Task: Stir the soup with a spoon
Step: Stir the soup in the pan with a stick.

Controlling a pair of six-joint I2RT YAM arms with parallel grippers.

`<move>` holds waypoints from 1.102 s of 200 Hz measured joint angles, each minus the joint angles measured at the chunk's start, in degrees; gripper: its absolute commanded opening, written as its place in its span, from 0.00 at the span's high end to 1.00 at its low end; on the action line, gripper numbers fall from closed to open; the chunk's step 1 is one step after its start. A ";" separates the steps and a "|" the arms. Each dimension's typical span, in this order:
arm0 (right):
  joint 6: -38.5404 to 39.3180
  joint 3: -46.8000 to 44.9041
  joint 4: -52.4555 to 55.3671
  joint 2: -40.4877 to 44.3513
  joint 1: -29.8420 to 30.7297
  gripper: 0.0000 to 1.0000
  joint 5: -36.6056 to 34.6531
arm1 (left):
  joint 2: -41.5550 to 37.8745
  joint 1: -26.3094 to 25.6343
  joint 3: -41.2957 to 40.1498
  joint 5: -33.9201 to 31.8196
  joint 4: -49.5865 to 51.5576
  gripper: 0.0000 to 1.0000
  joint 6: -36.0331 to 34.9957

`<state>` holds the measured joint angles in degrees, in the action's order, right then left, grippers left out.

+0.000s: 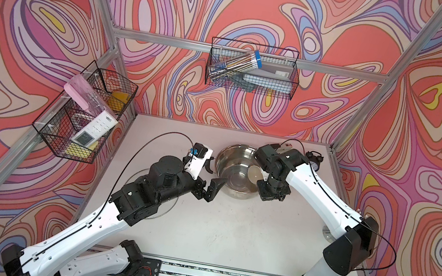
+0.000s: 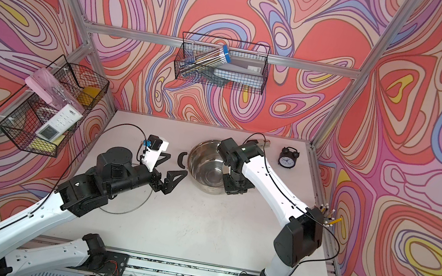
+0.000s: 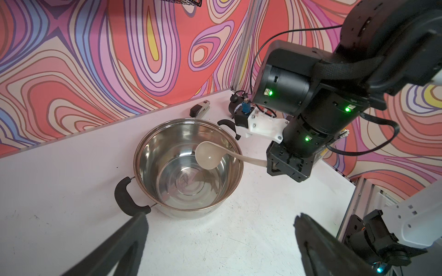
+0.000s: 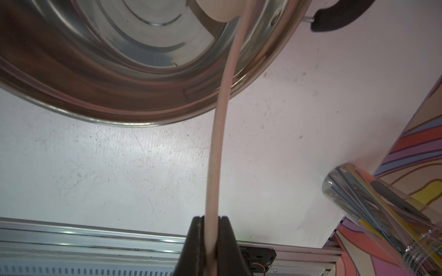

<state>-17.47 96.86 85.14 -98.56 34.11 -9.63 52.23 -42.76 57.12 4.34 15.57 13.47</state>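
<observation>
The steel pot (image 1: 226, 161) (image 2: 204, 157) (image 3: 162, 148) (image 4: 107, 83) stands at the back middle of the table. No soup shows in it, only its bare shiny bottom. My right gripper (image 1: 268, 185) (image 3: 271, 165) (image 4: 211, 218) is shut on the slim handle of the cream spoon (image 1: 254, 173) (image 3: 207, 156) (image 4: 218, 131). The spoon's bowl hangs inside the pot, above the bottom. Left of the pot, my left gripper (image 1: 214, 174) (image 2: 178, 164) (image 3: 220, 216) is open and holds nothing. Its fingertips (image 3: 141, 216) are well above the pot's near black handle (image 3: 126, 198).
A glass lid (image 2: 140, 204) lies under the left arm. An alarm clock (image 2: 287, 158), a stapler (image 3: 199, 108) and a clear cup of pencils (image 4: 382, 210) stand along the back and right edges. Wire baskets (image 1: 252, 69) (image 1: 85, 118) hang on the walls.
</observation>
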 measured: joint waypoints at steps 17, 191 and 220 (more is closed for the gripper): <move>0.26 2.34 -0.61 -2.08 -0.76 1.00 -0.83 | -0.02 -0.02 0.00 -0.04 0.00 0.01 0.00; 3.34 14.21 -2.38 -13.55 5.31 1.00 9.25 | -0.37 -0.02 -0.52 -0.87 -0.11 0.01 0.07; 2.45 9.22 -2.38 -8.81 6.78 1.00 9.94 | -0.31 -0.02 -0.52 -0.83 -0.17 0.01 0.04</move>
<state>-15.03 106.08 82.76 -107.37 40.88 0.32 51.92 -42.78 56.60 3.51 15.40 13.52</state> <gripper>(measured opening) 0.095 0.988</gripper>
